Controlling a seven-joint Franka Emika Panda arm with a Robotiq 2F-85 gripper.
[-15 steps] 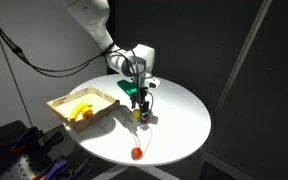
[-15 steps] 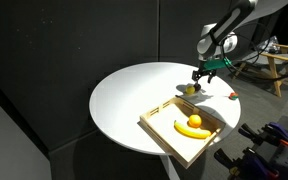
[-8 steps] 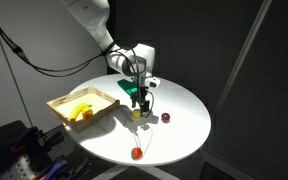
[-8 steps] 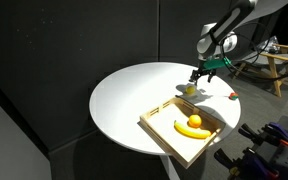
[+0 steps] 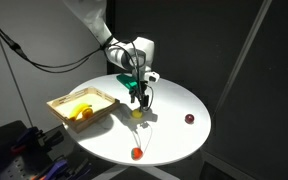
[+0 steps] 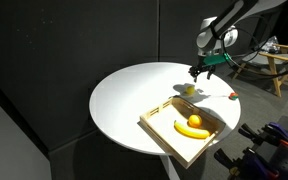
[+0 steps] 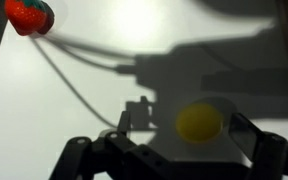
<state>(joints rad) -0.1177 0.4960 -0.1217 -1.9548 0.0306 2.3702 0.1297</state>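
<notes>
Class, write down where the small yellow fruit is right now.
In an exterior view, the yellow fruit lies on the white table just below the gripper, beside the wooden tray.

Backdrop: a black curtain (image 5: pixel 219 40) hangs behind the table in both exterior views and fills most of each.
Table: round with a plain white top (image 6: pixel 124 100), set in front of the dark cloth.
Pole: a thin grey pole (image 5: pixel 246 52) slants across the curtain in an exterior view.
Furniture: a pale wooden frame (image 6: pixel 276 62) stands beyond the table's far edge.
Light: bright, from above; hard dark shadows fall on the white top.
</notes>
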